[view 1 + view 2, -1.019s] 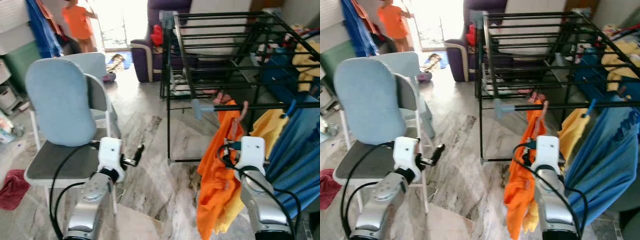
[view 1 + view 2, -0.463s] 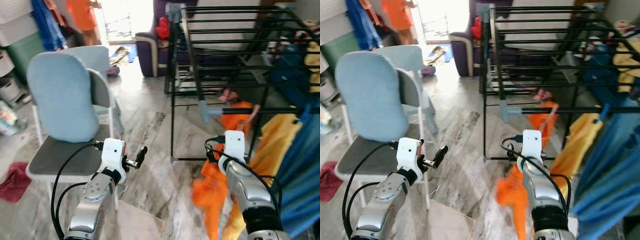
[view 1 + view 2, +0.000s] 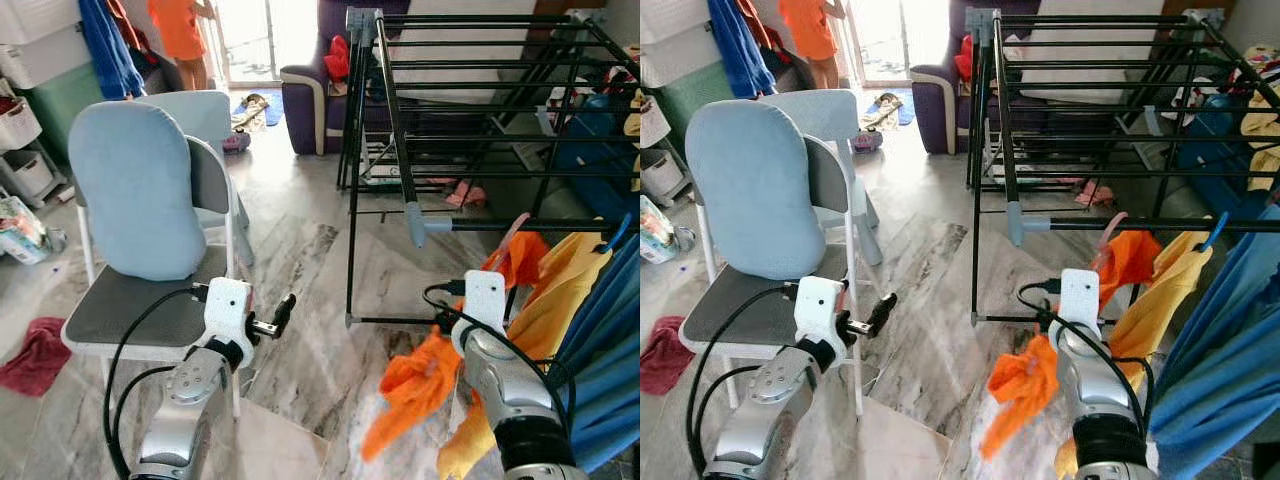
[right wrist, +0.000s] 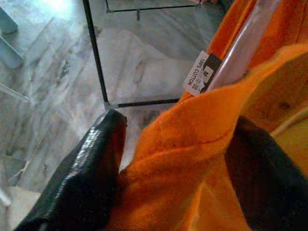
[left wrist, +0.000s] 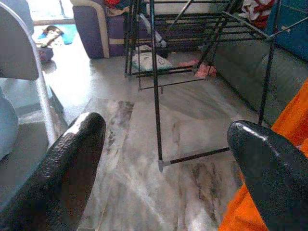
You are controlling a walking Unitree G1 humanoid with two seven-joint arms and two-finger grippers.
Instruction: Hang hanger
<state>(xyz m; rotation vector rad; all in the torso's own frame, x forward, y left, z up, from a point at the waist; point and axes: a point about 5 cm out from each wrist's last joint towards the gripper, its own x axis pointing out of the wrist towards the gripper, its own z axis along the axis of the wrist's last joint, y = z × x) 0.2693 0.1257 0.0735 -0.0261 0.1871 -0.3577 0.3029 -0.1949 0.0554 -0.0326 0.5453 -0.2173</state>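
Grey marble floor (image 3: 300,260), a lived-in room. A chair (image 3: 140,215) with a blue cushion is seen just beside the left gripper (image 3: 284,306), behind and to its left; a red cloth (image 3: 32,352) lies on the floor to the left of the chair. A black drying rack (image 3: 1090,110) stands ahead of both grippers, a purple sofa (image 3: 320,85) behind it, a person in orange (image 3: 180,30) far off. Left gripper is held open over the floor, nothing between its fingers (image 5: 72,163). Right gripper (image 4: 173,163) is spread around an orange shirt (image 4: 192,144), fabric filling the gap; a firm grip cannot be told. The pink hanger (image 3: 1108,238) sits inside the shirt collar, just ahead of the right gripper, its hook up by the rack rail. Yellow cloth (image 3: 560,290) and blue cloth (image 3: 1230,330) hang to its right.
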